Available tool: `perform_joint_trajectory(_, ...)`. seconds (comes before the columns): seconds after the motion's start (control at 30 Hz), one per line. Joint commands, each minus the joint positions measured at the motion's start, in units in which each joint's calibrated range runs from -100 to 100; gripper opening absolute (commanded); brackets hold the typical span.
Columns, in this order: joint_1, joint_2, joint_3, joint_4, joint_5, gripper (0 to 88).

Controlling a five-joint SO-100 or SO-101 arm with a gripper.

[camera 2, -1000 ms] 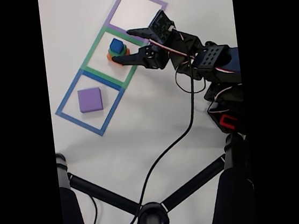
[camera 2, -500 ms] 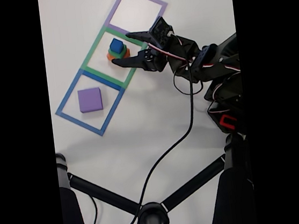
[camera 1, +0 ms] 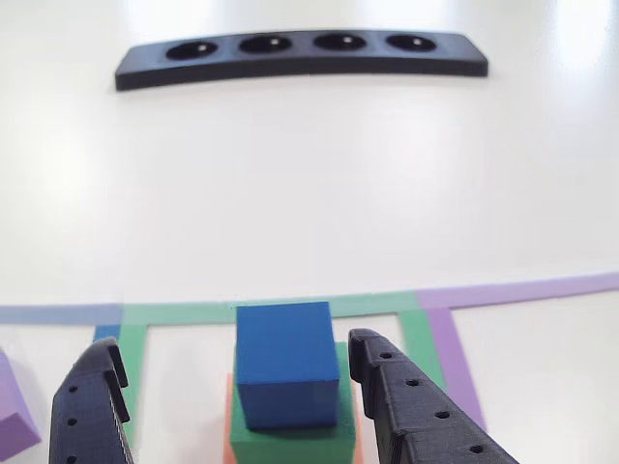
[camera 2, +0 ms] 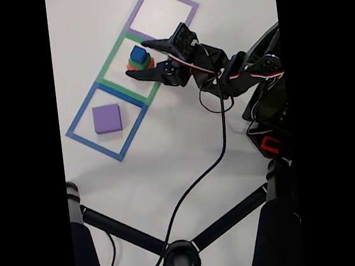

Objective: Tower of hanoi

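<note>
On the white counter (camera 2: pixel 184 138), in the fixed view, a purple block (camera 2: pixel 106 118) sits in the blue square (camera 2: pixel 79 113) on the left. Next comes the green square (camera 2: pixel 110 57). In it a blue block (camera 2: pixel 138 54) sits on a green block (camera 2: pixel 146 63), on an orange one. The hand (camera 2: pixel 136 59) is wide open around the stack, one finger (camera 1: pixel 411 406) on each side, holding nothing. The purple square (camera 2: pixel 183 1) is last.

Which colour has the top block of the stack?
Blue. The top block shows best in the other view, sitting on a green block.
</note>
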Motion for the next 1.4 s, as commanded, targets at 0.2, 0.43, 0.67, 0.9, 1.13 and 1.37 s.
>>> perform_joint_trajectory(0.2, -1.26, 2.1, -1.94, -4.21, 0.59, 22.6)
perform_joint_trajectory(0.43, -1.41, 3.14, -2.76, -4.29, 0.59, 19.6)
perform_joint_trajectory(0.67, -1.41, 4.26, -3.58, -4.29, 0.59, 11.7)
perform_joint_trajectory(0.9, -1.56, 4.42, -3.67, -4.29, 0.59, 4.6)
perform_joint_trajectory(1.13, -1.64, 4.34, -3.31, -4.29, 0.59, 0.6)
perform_joint_trajectory(1.37, -2.02, -2.31, -3.58, 1.38, 0.59, 0.9)
